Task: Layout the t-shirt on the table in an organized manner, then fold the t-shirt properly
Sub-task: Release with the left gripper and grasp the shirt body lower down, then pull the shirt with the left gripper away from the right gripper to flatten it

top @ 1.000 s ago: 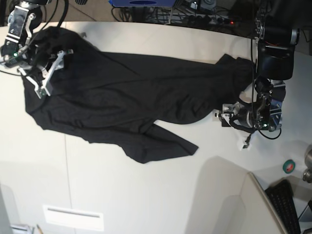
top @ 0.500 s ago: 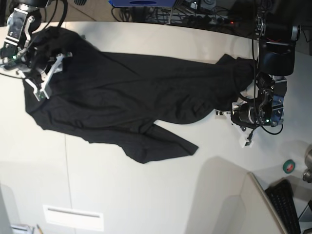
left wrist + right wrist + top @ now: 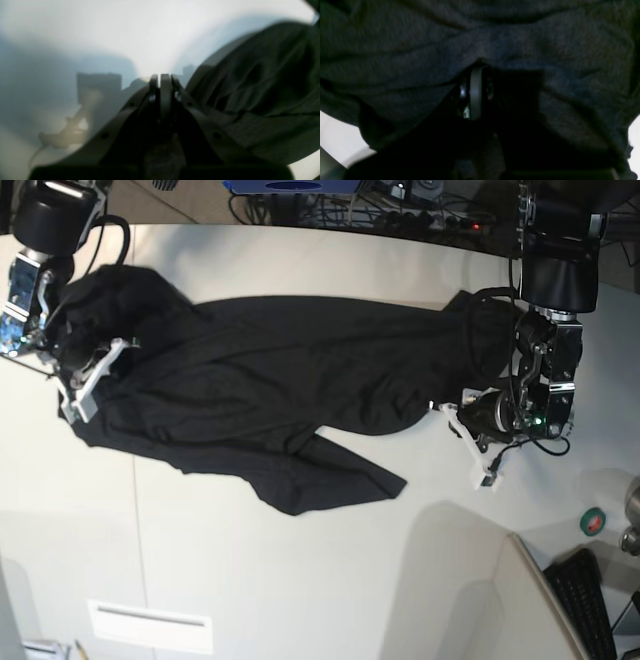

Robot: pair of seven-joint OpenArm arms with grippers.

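T-shirt [image 3: 270, 395]: edge in left gripper [image 3: 161, 77], jaws closed. Right gripper [image 3: 476, 72]: jaws closed, buried in cloth. Base and left wrist views show table [image 3: 300, 580].

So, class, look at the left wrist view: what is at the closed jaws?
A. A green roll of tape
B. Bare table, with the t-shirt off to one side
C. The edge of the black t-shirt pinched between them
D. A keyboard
C: the left gripper has its jaws together over pale bare table, and the t-shirt's edge is pinched between them.
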